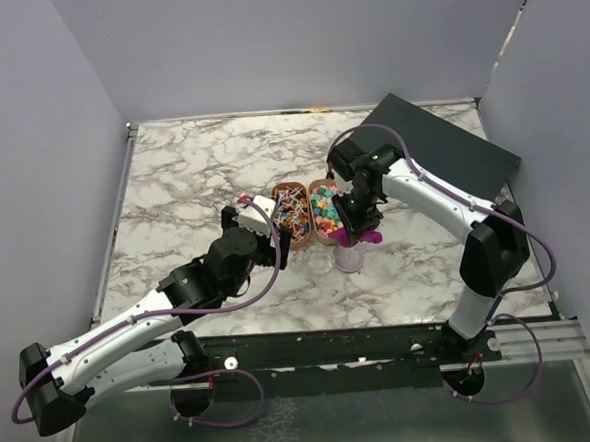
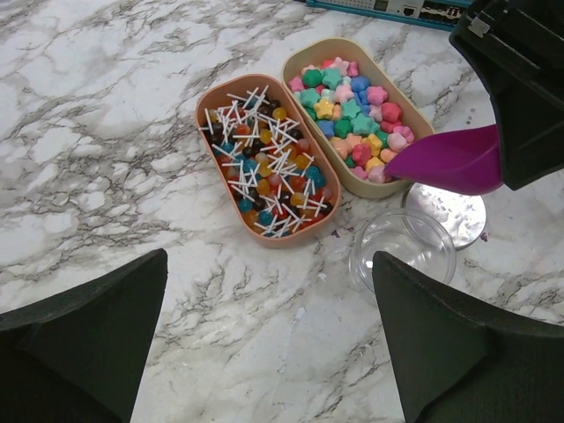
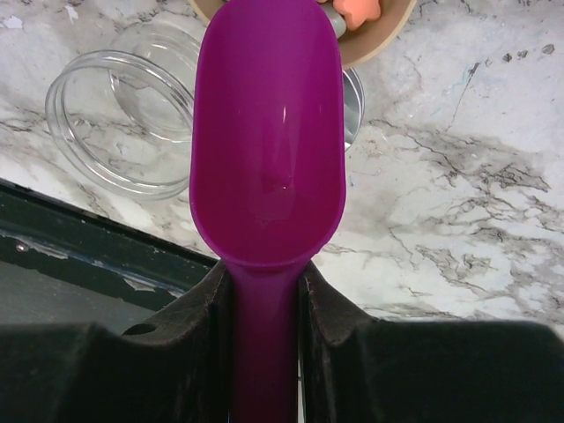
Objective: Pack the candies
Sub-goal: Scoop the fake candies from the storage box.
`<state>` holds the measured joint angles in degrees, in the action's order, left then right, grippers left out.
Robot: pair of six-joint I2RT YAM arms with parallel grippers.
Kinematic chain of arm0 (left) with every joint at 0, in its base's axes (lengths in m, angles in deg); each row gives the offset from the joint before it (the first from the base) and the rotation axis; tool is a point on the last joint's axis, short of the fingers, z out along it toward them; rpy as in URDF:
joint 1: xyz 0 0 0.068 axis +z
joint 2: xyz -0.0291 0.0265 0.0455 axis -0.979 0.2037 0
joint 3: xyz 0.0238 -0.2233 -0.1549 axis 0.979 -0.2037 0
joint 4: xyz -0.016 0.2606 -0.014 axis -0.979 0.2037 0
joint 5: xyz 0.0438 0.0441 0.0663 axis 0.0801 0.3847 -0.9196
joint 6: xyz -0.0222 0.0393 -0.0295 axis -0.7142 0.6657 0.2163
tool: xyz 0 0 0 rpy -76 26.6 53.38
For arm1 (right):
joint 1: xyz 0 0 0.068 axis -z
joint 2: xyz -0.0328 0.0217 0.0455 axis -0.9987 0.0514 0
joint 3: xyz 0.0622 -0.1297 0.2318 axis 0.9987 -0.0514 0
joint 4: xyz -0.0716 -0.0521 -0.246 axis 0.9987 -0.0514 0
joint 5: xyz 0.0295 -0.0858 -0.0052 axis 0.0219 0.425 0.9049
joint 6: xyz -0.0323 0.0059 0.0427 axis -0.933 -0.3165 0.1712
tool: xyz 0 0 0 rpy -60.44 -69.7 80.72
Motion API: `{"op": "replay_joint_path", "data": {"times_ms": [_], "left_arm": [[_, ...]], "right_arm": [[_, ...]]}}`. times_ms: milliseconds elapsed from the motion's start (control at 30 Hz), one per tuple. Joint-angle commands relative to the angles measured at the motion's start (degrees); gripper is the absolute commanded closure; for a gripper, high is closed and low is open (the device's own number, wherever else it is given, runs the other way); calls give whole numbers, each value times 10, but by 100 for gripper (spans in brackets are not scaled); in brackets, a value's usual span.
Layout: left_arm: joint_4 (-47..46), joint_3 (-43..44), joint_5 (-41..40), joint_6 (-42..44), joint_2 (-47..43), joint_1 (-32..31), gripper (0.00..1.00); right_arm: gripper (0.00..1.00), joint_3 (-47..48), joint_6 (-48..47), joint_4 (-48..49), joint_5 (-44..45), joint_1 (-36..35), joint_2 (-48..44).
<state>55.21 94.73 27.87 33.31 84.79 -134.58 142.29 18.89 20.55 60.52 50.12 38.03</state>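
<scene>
Top external: The candies (image 1: pixel 325 212) fill the right-hand one of two oval trays standing side by side at mid tabletop (image 1: pixel 212 166). The left tray (image 1: pixel 293 213) holds coloured pieces tangled with thin white bits. The right gripper (image 1: pixel 353 222) is at the near end of the candy tray and holds a purple scoop (image 1: pixel 368 237). A clear jar (image 1: pixel 350 261) is just near of it. The left gripper (image 1: pixel 259 211) sits by the left tray's outer side. A black board (image 1: pixel 451 151) lies at the far right corner.

Left wrist: The jaws of the left gripper (image 2: pixel 269 352) stand wide, with only tabletop between them. The candies (image 2: pixel 348 115) are star-like, in pink, green, blue, yellow and orange. The left tray's pieces are small round sweets on white sticks. The scoop's tip is above the candy tray's near end. The jar (image 2: pixel 401 251) is beside a silvery lid (image 2: pixel 449 211).

Right wrist: The jaws of the right gripper (image 3: pixel 264 291) are clamped on the scoop's handle. The scoop bowl (image 3: pixel 267 132) is bare purple plastic. The jar (image 3: pixel 115 132) is to its left, and one orange candy (image 3: pixel 357 9) shows at the top edge.
</scene>
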Motion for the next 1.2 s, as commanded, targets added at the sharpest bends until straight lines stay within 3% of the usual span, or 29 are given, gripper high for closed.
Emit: {"op": "replay_joint_path", "data": {"times_ms": [0,600,1167], "left_arm": [[2,8,-20,9,-4,2,1],[13,9,-50,16,-10,2,1],[16,7,-61,19,-11,3,1]], "right_arm": [[99,30,-15,-16,-18,8,28],[99,103,-19,6,-24,32,142],[99,40,31,139,18,36,148]]}}
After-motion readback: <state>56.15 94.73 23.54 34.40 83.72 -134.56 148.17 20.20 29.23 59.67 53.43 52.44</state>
